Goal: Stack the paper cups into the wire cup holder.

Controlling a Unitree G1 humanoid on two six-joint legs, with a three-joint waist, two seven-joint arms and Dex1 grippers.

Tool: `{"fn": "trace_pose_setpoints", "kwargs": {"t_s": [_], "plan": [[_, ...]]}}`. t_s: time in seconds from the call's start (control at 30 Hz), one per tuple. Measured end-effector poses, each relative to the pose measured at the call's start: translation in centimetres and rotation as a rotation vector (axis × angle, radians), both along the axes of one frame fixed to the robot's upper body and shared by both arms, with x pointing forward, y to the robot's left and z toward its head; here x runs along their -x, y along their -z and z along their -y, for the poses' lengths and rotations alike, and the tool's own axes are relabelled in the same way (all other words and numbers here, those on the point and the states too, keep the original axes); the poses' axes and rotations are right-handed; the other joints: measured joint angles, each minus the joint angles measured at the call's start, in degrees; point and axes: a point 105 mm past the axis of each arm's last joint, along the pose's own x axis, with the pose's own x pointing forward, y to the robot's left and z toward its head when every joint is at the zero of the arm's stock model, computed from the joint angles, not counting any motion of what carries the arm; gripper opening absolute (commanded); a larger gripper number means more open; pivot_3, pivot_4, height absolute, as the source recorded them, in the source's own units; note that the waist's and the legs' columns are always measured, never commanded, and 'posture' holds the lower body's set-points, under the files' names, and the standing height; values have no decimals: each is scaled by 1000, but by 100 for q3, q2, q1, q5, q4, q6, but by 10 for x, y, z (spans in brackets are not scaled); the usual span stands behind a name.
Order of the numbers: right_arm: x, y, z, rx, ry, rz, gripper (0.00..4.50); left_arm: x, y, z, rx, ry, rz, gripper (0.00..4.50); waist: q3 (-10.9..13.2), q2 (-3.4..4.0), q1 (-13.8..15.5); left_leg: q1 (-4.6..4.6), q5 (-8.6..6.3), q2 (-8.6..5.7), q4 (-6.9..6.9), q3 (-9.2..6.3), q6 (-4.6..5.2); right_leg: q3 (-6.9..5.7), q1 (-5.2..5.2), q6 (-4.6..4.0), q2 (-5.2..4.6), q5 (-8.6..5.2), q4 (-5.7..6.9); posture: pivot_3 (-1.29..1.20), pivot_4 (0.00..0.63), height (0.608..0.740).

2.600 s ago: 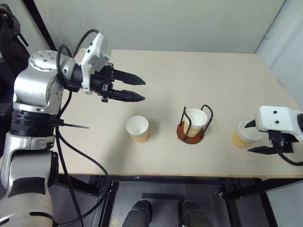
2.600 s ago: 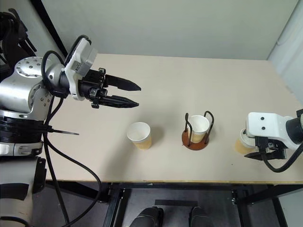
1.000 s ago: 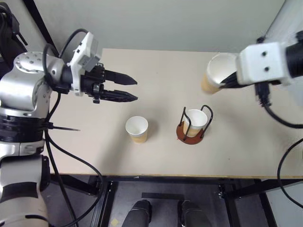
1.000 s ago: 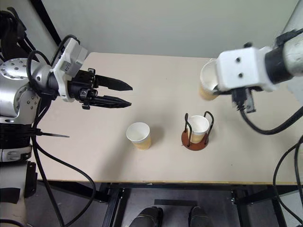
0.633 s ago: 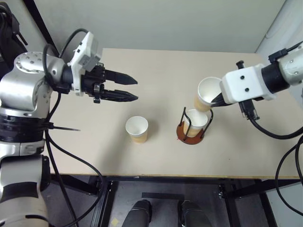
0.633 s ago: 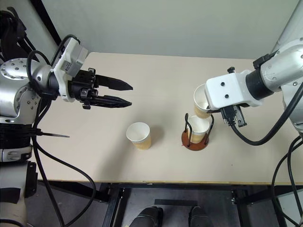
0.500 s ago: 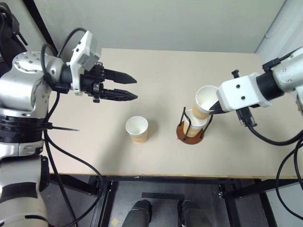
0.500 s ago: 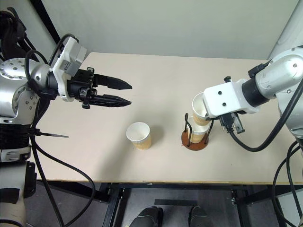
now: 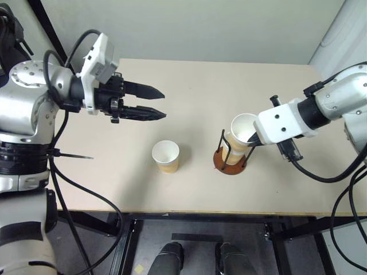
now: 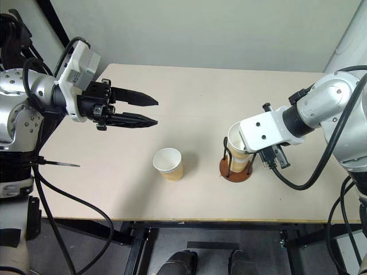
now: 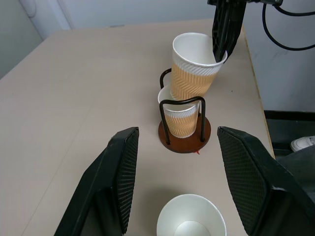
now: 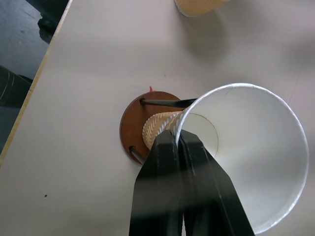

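Cup [image 11: 197, 69] light, thin-walled, crushes easily; right tool [image 12: 178, 142] pinching rim, tilted over wire cup holder [image 11: 184, 132]; left tool [image 9: 146, 102] spread, empty

A pale beige table [image 9: 189, 86] fills the middle of the scene, its top plain and its near edge showing a thin lighter strip. A grey-white wall [image 9: 200, 28] rises just behind its far edge. Below the near edge a black metal frame [image 9: 126, 240] stands on a dark floor [image 9: 195, 252], and a black bar [image 9: 49, 34] leans at the far left.
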Motion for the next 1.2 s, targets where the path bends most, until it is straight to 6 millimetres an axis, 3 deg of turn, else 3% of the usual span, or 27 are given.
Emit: {"fn": "trace_pose_setpoints", "kwargs": {"t_s": [0.97, 1.2], "plan": [[-19, -7, 3, -16, 28, 38, 35, 0, 2, -3, -5, -14, -7, 2734, 0, 0, -4, 1, 4, 0, -5, -1, -1, 0, -1, -7, 0, 4, -1, 0, 150, 740], [-18, 12, 4, 4, 21, -13, 35, 1, 2, -4, -9, -18, -8, 2734, 0, 0, -1, 0, 4, -1, -6, -1, -2, 0, -1, -7, 0, 4, -2, 0, 150, 740]]}}
